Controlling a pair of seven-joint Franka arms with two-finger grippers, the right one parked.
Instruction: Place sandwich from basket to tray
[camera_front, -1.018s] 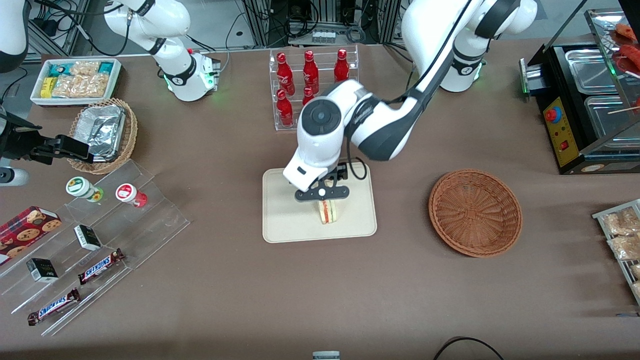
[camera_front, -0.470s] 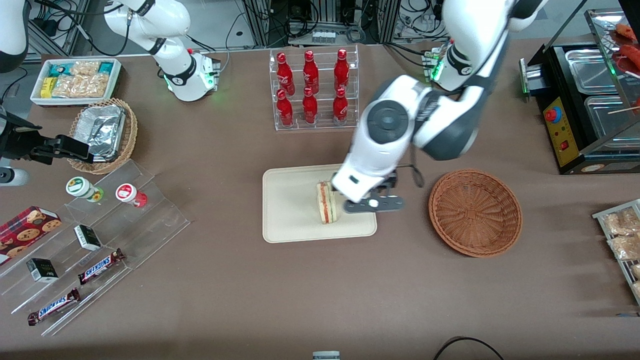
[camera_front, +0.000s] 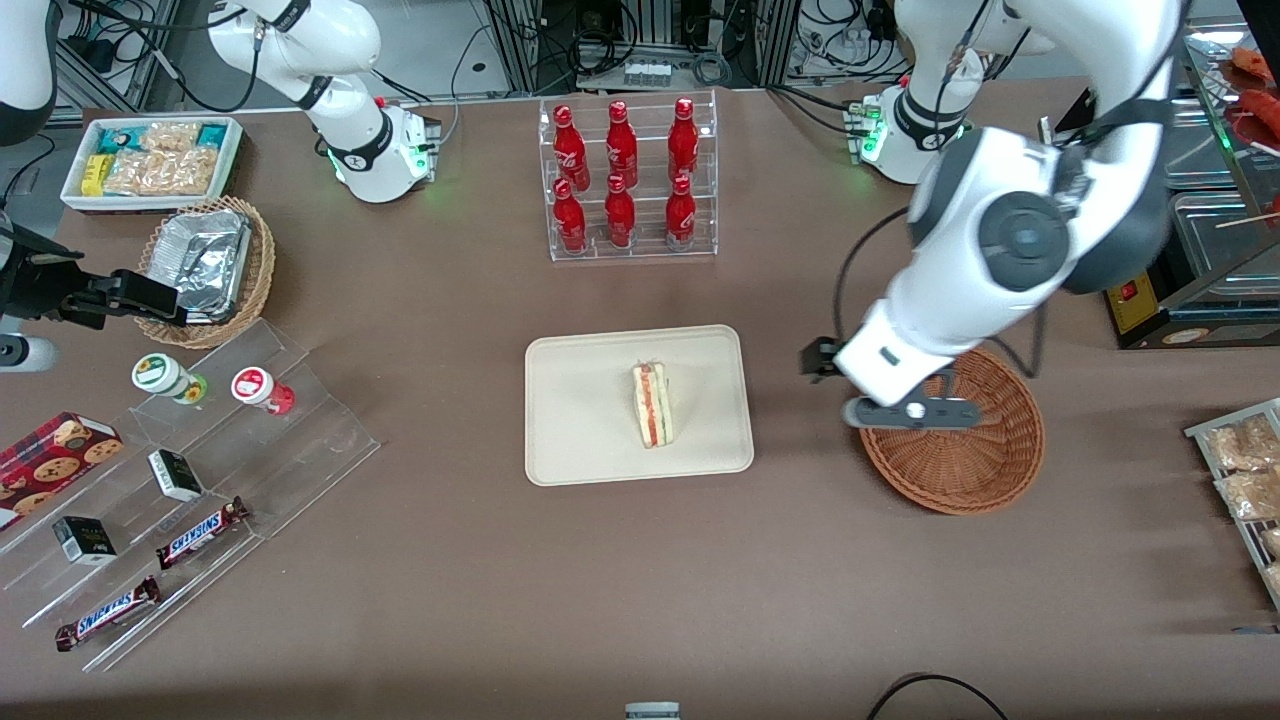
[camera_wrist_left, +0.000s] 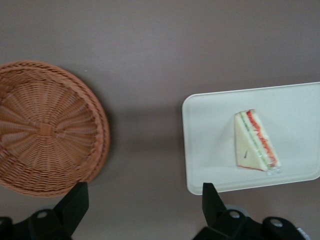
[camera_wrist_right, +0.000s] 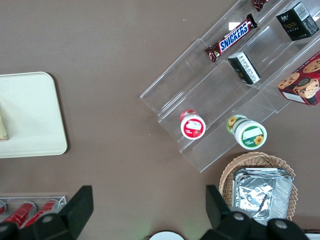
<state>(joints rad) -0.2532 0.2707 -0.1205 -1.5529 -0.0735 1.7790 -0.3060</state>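
The sandwich (camera_front: 652, 404), a pale bread wedge with red and green filling, lies on the cream tray (camera_front: 580, 440) in the middle of the table; nothing touches it. The wrist view shows the same sandwich (camera_wrist_left: 255, 141) on the tray (camera_wrist_left: 210, 130) and the brown wicker basket (camera_wrist_left: 45, 127) with nothing in it. My gripper (camera_front: 908, 414) hangs high above the edge of the basket (camera_front: 975, 465) that faces the tray. In the wrist view the gripper (camera_wrist_left: 145, 202) is open, its fingers wide apart over bare table between basket and tray.
A clear rack of red bottles (camera_front: 625, 180) stands farther from the front camera than the tray. A black food warmer (camera_front: 1170, 200) and a rack of snack packets (camera_front: 1245, 480) sit at the working arm's end. Stepped clear shelves (camera_front: 200, 480) with snacks lie toward the parked arm's end.
The gripper let go of the sandwich on the tray, rose and swung away toward the basket. The sandwich stays where it was set down.
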